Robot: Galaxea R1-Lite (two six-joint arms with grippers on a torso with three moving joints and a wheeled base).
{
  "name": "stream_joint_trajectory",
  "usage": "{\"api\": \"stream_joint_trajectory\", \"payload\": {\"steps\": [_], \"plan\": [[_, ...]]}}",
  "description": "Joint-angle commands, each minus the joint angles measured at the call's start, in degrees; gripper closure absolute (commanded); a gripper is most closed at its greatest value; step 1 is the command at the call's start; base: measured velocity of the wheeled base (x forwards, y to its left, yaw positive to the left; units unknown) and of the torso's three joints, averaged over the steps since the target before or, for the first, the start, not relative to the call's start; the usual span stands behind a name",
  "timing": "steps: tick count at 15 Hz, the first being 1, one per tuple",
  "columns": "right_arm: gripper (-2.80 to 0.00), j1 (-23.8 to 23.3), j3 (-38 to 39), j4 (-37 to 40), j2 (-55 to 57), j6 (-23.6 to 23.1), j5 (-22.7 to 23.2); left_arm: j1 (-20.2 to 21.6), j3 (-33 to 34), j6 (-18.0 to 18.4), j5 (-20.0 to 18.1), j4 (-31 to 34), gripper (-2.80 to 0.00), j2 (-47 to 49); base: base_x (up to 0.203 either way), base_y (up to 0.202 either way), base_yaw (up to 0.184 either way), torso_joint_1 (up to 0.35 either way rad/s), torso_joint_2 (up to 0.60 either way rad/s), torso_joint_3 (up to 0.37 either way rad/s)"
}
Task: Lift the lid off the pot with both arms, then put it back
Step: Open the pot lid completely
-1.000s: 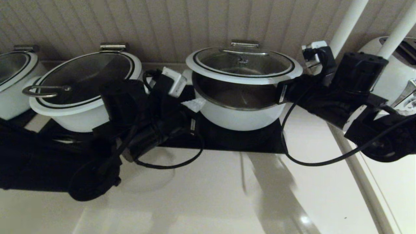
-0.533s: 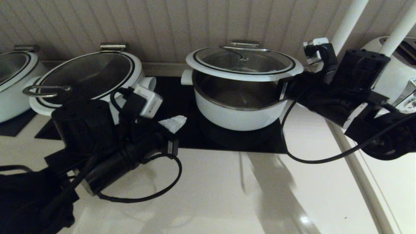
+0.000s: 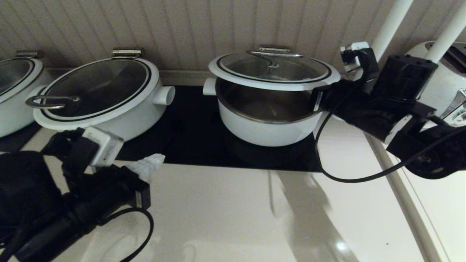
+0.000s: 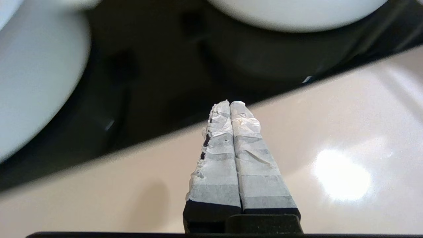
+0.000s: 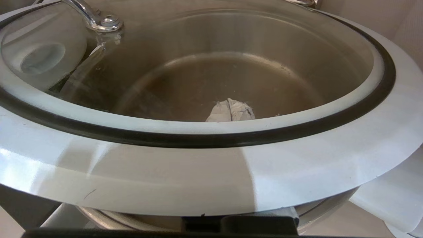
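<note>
The glass lid (image 3: pixel 273 71) with its white rim and steel bar handle (image 3: pixel 275 54) hangs raised above the deep white pot (image 3: pixel 267 129), leaving a gap over the steel inside. My right arm (image 3: pixel 364 105) reaches in from the right under the lid's rim. In the right wrist view the lid's rim (image 5: pixel 198 172) lies across my right gripper (image 5: pixel 231 110), whose shut white fingertips show through the glass, below the lid. My left gripper (image 3: pixel 153 162) is shut and empty, low over the counter at the front left, far from the pot; it also shows in the left wrist view (image 4: pixel 230 103).
A wider white pot (image 3: pixel 98 94) with its own lid stands left of the task pot on the black cooktop (image 3: pixel 196 142). Another pot (image 3: pixel 14 91) is at the far left. A white toaster (image 3: pixel 447 83) stands at the right. The beige counter (image 3: pixel 255 218) lies in front.
My left arm has pulled away from the pot's left side, down and to the front left. The lid stays raised on my right gripper, its front edge slightly higher than before.
</note>
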Motion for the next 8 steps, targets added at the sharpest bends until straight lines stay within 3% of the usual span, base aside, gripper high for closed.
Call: {"api": "stream_joint_trajectory", "payload": {"steps": [1, 5, 8], "plan": [[0.0, -0.5, -0.3, -0.3, -0.1, 0.0, 0.0, 3.3, 5.7, -0.7, 0.0, -0.3, 0.0, -7.0, 0.0, 0.0, 0.0, 0.0, 0.0, 0.0], [0.0, -0.9, -1.2, -0.3, 0.2, -0.1, 0.1, 8.3, 11.4, -2.3, 0.0, 0.0, 0.0, -13.1, 0.0, 0.0, 0.0, 0.0, 0.0, 0.0], [0.0, -1.2, -1.9, -0.2, 0.3, -0.1, 0.1, 9.0, 12.9, -2.5, 0.0, 0.1, 0.0, -14.8, 0.0, 0.0, 0.0, 0.0, 0.0, 0.0]]}}
